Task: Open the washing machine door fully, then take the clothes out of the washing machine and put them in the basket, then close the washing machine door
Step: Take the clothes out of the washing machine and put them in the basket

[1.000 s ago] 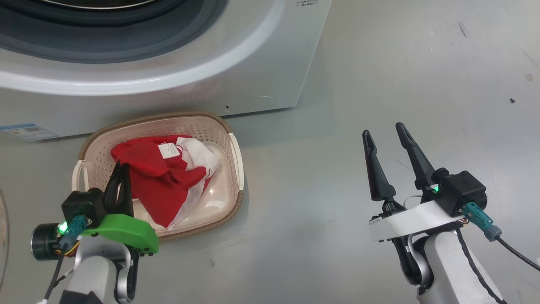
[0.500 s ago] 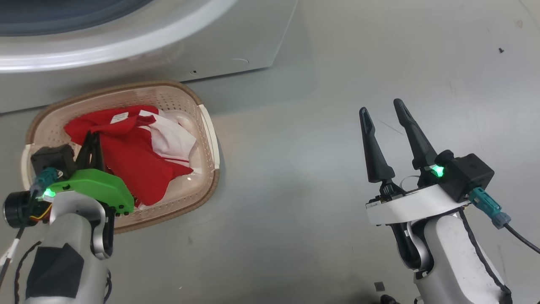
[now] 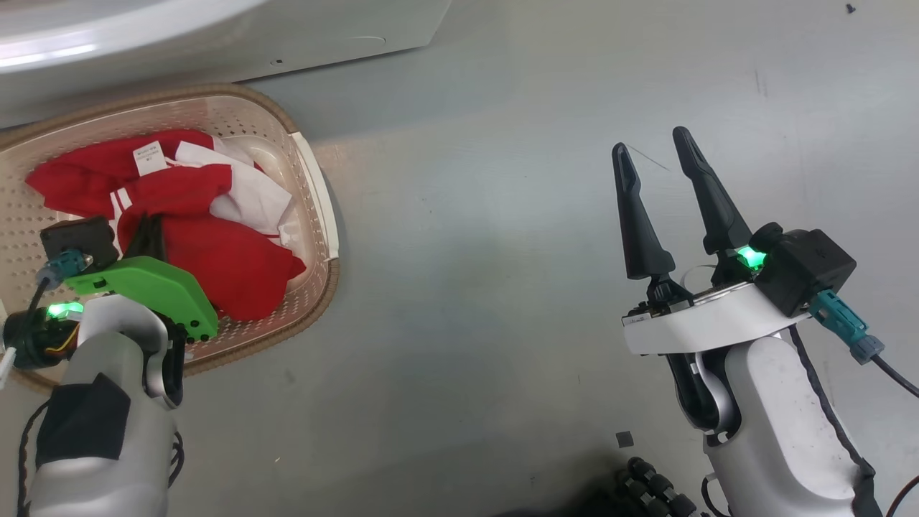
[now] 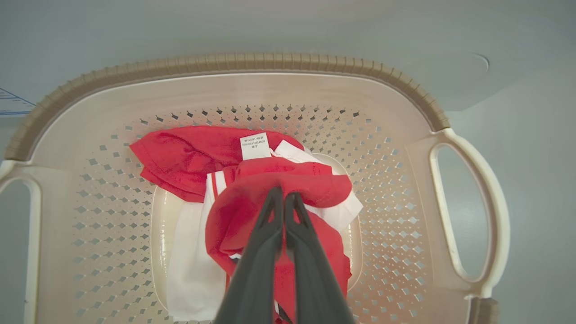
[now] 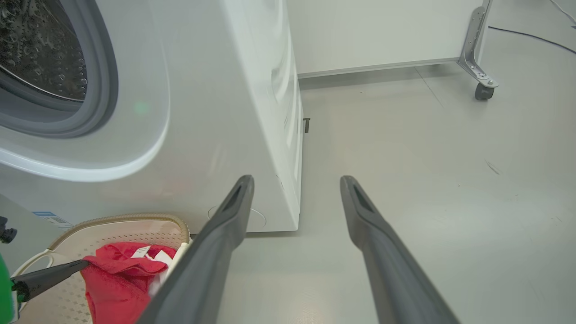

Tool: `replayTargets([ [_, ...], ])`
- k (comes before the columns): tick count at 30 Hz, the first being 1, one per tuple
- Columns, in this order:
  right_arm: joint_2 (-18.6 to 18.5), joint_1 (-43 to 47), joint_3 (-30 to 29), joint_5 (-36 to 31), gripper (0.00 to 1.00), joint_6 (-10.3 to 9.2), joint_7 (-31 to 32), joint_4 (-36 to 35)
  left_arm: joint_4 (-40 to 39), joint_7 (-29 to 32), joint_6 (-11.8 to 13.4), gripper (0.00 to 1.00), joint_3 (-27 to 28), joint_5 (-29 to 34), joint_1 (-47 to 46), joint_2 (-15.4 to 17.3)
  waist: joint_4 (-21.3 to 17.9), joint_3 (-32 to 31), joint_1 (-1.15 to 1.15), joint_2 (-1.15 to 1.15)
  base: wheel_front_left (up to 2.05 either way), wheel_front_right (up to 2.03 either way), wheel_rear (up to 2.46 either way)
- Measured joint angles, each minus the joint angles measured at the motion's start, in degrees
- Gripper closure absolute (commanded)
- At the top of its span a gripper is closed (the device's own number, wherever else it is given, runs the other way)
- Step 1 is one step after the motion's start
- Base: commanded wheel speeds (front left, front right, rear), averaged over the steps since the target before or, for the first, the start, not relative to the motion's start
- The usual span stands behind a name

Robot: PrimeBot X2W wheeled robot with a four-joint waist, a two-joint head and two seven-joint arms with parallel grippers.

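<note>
Red and white clothes are lying heaped in the basket, a small white tag showing on top of the pile. The basket is sitting on the grey floor, and the washing machine is standing just behind it. In the head view the top edge is cutting the washing machine down to its bottom corner, and the left edge is cropping the basket's far side.

The left hand is reaching into the basket with its two dark fingers pressed together, the tips lying against a fold of red cloth near the middle of the pile. Whether any fabric is caught between them is hard to make out, since the cloth is bunching around the tips. From the head, the green wrist cover is hiding most of these fingers and part of the clothes.

The right hand is hovering over bare floor, well apart from the basket on its right, fingers spread wide and holding nothing. Its wrist view is showing the washing machine from the side: the grey rubber ring and a slice of the steel drum are running off the left edge above the basket. One of its own fingers is covering the basket's near corner there, and the clothes are partly cut off by the bottom edge.
</note>
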Motion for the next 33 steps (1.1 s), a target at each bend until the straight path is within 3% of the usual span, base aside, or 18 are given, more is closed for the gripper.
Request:
replayTargets([
  [3, 0.0, -0.4, 0.0, 0.0, 0.0, 0.0, 0.0, 0.2, 2.0, 0.1, -0.6, 1.0, 0.1, -0.5, -0.9, 0.0, -0.3, 0.4, 0.0, 0.0, 0.0, 0.0, 0.0],
  [4, 0.0, -0.5, 0.0, 0.0, 0.0, 0.0, 0.0, 0.2, 2.6, 0.2, -0.8, 0.92, 0.1, -0.6, -1.3, 0.0, -0.3, 0.4, 0.0, 0.0, 0.0, 0.0, 0.0],
  [5, 0.0, -0.5, -0.1, 0.0, 0.0, 0.0, 0.0, 0.2, 3.3, 0.2, -1.0, 0.73, 0.1, -0.9, -1.7, 0.0, -0.3, 0.4, 0.0, 0.0, 0.0, 0.0, 0.0],
  [7, 0.0, -0.5, -0.4, 0.0, 0.0, 0.0, 0.0, 0.6, 4.7, 0.2, -1.4, 0.14, 0.0, -1.0, -2.3, -0.1, -0.2, 0.3, 0.0, 0.0, 0.0, 0.0, 0.0],
  [8, 0.0, -0.5, -0.5, 0.0, 0.0, 0.0, 0.0, 0.9, 5.3, 0.2, -1.7, 0.0, -0.1, -1.0, -2.4, -0.1, -0.1, 0.1, 0.0, 0.0, 0.0, 0.0, 0.0],
  [21, 0.0, -0.6, -0.5, 0.0, 0.0, 0.01, 0.0, 3.0, 9.0, -6.1, -2.4, 0.0, -0.9, -0.6, -3.0, -0.3, 1.4, -3.3, 0.0, 0.0, 0.0, 0.0, 0.0],
  [33, 0.0, -0.3, -2.2, -1.3, 0.0, 0.02, 0.0, 5.7, 6.3, -11.1, -4.5, 0.0, -2.3, 1.6, -2.2, -1.3, 3.4, -10.0, 0.0, 0.0, 0.0, 0.0, 0.0],
])
